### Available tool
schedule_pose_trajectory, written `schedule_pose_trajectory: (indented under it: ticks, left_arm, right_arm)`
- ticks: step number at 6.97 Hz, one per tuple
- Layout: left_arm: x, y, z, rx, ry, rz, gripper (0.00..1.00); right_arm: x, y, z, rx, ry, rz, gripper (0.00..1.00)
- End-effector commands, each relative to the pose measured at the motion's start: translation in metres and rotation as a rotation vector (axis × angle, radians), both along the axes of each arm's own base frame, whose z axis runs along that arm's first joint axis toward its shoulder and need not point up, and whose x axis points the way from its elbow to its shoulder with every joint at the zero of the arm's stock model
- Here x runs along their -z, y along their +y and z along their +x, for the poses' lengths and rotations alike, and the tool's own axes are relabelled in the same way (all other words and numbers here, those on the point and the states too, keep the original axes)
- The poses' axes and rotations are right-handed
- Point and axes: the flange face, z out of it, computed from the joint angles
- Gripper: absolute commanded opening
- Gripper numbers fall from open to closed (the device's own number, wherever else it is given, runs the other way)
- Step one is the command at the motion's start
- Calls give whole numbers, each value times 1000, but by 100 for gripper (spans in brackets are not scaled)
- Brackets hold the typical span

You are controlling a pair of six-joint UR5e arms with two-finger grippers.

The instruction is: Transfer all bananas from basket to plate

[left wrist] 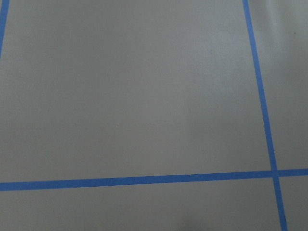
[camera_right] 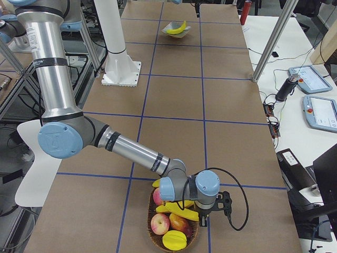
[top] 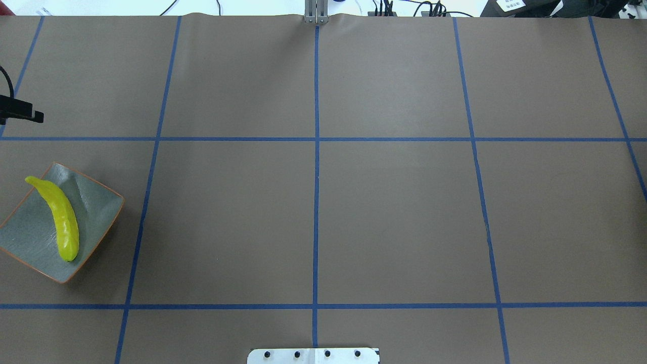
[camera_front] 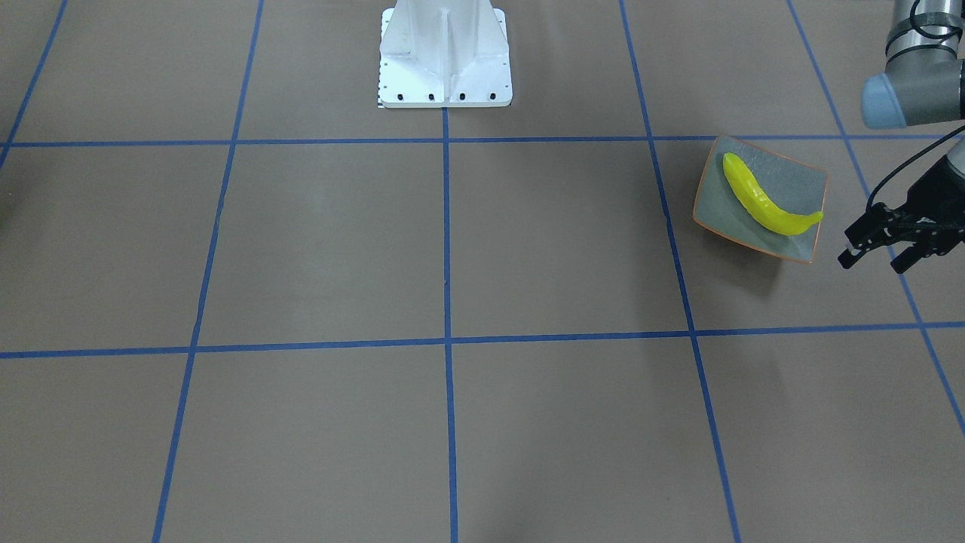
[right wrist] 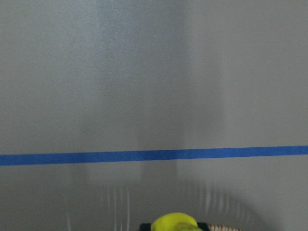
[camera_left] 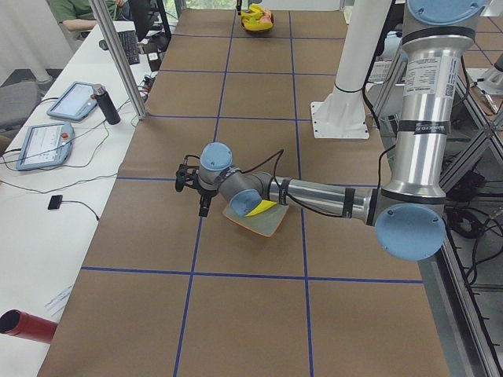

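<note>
Left gripper point(camera_front: 873, 260) is seen at the right edge of the front-facing view. Its two black fingers point(camera_front: 856, 245) are spread apart with nothing between them, just right of the plate point(camera_front: 727, 204). That plate is a square, shallow, grey-blue glazed dish with a thin orange-brown rim. One glossy yellow-green banana point(camera_front: 761, 200) is laid diagonally across it. A white metal base point(camera_front: 445, 60) stands at top centre on matte brown paper point(camera_front: 332, 241) gridded with blue tape point(camera_front: 446, 226).

From overhead, plate and banana are found at lower left. Only a black part of the left gripper shows at the left edge above them, apart from the plate.

From the left side, the left gripper is held just left of the plate, near centre.

From the right side, the right gripper point(camera_right: 210, 208) is set low over a woven basket point(camera_right: 158, 243) at bottom centre. It is among curved yellow bananas point(camera_right: 181, 212) and reddish apples point(camera_right: 159, 224). It is most likely clamped on a yellow fruit.

Only paper and tape are shown by the left wrist camera.

At the bottom edge of the right wrist view, a rounded yellow shape point(right wrist: 173, 222) is visible.
</note>
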Motion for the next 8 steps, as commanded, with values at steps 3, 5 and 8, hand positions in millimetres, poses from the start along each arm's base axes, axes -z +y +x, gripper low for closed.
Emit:
schedule_pose_trajectory:
  ticks: [3,5,8]
  left_arm:
    - [-1,1,1,-2,-1,-1,100]
    - [-3,2,0,-2,-1,-7,100]
    - [-12,2,2,-8,-2,-9,100]
  right_arm:
    - [48,-14,5,-38,-81,44,0]
    - [96,-14,57,-113,-83,29,0]
    - [201,-43,69,-119,-186,64,0]
